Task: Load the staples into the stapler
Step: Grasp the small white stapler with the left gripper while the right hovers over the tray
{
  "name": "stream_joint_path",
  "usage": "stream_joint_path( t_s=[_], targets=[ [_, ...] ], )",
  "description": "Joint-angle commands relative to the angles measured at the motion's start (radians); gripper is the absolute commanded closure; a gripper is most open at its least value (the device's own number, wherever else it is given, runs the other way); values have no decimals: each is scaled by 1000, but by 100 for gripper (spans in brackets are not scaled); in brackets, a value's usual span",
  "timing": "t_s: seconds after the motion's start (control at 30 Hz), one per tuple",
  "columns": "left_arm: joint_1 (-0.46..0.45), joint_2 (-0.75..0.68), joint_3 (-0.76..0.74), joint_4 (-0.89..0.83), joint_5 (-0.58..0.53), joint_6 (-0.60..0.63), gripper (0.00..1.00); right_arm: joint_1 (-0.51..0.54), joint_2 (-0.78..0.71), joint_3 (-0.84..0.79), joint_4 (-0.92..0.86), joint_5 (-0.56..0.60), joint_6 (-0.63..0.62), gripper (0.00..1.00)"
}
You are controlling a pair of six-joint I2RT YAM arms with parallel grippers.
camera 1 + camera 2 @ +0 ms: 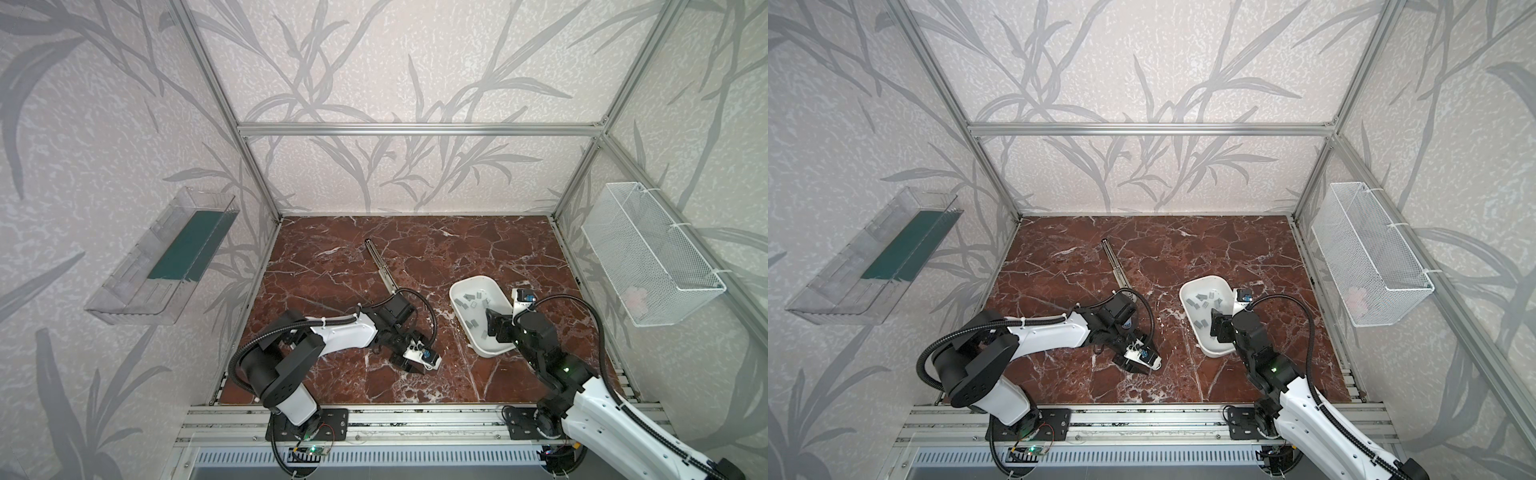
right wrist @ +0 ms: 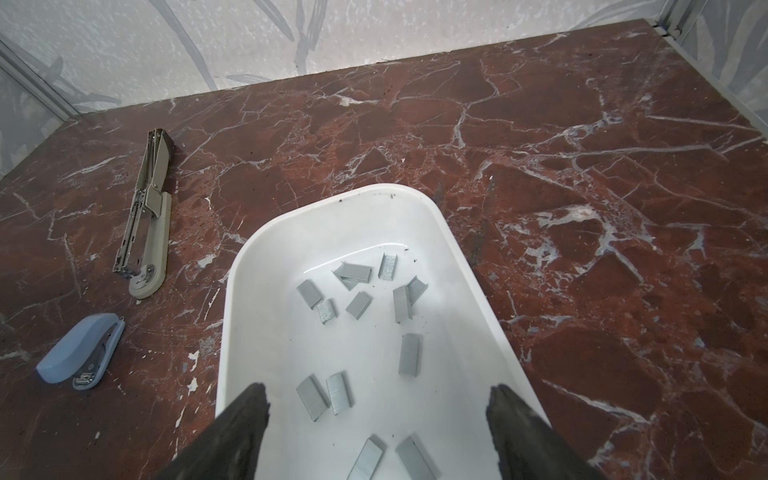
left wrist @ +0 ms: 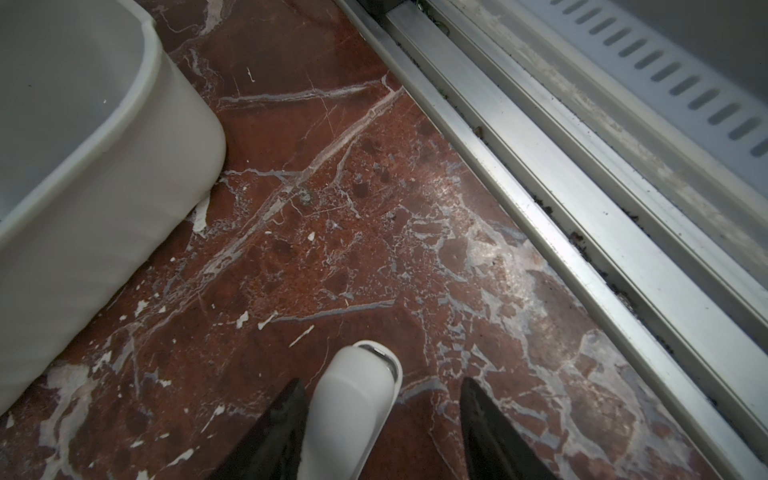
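Marble counter (image 2: 540,145): your right pincer (image 2: 378,388) gapes above the staples (image 2: 409,353) in the tray (image 2: 449,216), likely to pick one; left pincer (image 3: 382,380), unclenched, straddles the pale stapler (image 3: 353,399).

- The walls (image 1: 395,62) are covered in pale grey textured wallpaper printed with darker grey leafy branches.
- Bare aluminium bars (image 1: 419,129) frame the corners and cross the back wall.
- The floor (image 1: 436,249) is glossy red-brown marble with white veins, and it catches soft, even light.
- A clear plastic shelf (image 1: 124,291) hangs on the left wall with a dark green strip (image 1: 187,245) lying in it.
- A white wire basket (image 1: 652,253) hangs on the right wall, fastened with white ties.
- Aluminium rails (image 1: 415,419) and a slotted grey panel (image 1: 415,457) run along the near edge.
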Motion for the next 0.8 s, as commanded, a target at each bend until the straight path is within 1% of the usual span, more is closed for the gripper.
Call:
stream_joint_path(
  t_s=[0.0,0.13,0.4,0.77],
  targets=[
    [-2,21,31,-72,5,62,41,-11,-11,-4,35,-19,-3,16],
    [-3,33,35,-68,17,82,43,-19,3,-5,46,-32,-3,16],
    [-3,56,56,-90,7,109,51,-20,-1,-6,43,-39,-3,16],
    [-4,80,65,-89,2,130,52,-23,1,-5,45,-47,-3,16]
  ],
)
